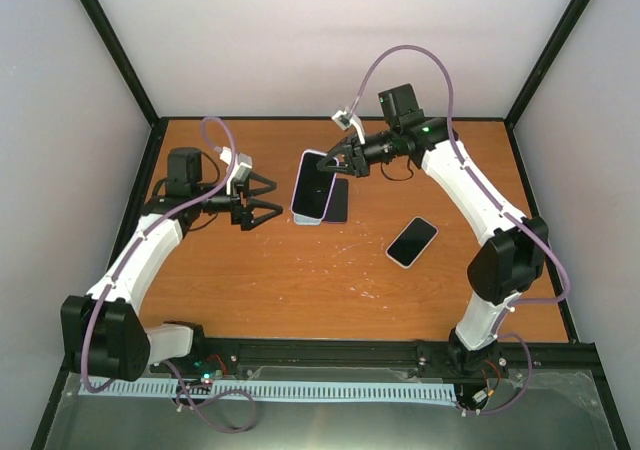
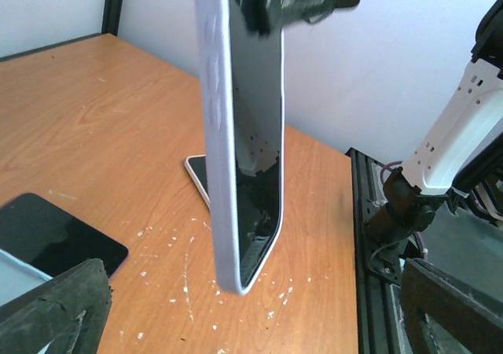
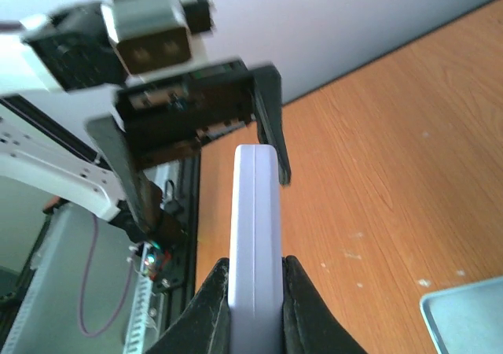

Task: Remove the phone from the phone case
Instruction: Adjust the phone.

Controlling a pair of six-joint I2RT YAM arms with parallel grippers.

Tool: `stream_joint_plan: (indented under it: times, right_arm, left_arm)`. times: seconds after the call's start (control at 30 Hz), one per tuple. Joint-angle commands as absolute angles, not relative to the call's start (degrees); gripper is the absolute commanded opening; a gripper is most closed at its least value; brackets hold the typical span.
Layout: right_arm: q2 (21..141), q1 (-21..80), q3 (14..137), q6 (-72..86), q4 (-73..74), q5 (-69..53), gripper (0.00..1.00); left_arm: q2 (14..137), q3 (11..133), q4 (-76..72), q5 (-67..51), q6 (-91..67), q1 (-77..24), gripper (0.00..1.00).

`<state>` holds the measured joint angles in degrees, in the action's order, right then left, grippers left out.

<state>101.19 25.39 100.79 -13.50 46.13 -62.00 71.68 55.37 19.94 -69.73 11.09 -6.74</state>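
Two arm bases are bolted to a black rail (image 1: 340,352) at the near edge of the table (image 1: 300,300), with a grey metal sill in front of it. The table surface is orange-brown wood grain, marked in its middle by scattered white flecks (image 1: 350,270).

A dark-screened phone (image 1: 412,242) lies flat and alone right of centre, well apart from both claws.

Further back, the left claw (image 1: 272,199) is released. Its fingers are spread wide, it grasps nothing, and it points at the phone case (image 1: 312,195) from just beside it.

The right claw (image 1: 332,164) is clenched on the top edge of the phone case. The lavender case hangs on edge, tilted, over the rear centre of the table. Its lower corner is clear of the table, and a phone is seated inside. A dark flat slab (image 1: 341,202) lies on the table just beside the case.

Plain pale walls (image 1: 330,40) enclose the far side and both flanks, joined by black frame posts (image 1: 112,42).
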Motion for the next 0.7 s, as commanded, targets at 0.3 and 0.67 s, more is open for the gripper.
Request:
stream_joint_plan:
  times: [0.3, 0.67]
  right_arm:
    - [96.0, 24.9, 100.5, -3.2, 35.9, -75.9, 0.03]
    - [95.6, 25.0, 99.6, -3.9, 36.1, -75.1, 0.03]
  left_arm:
    - [71.0, 52.2, 15.2, -71.2, 2.3, -6.8, 0.90]
    - [71.9, 52.1, 12.8, -73.0, -0.1, -7.7, 0.86]
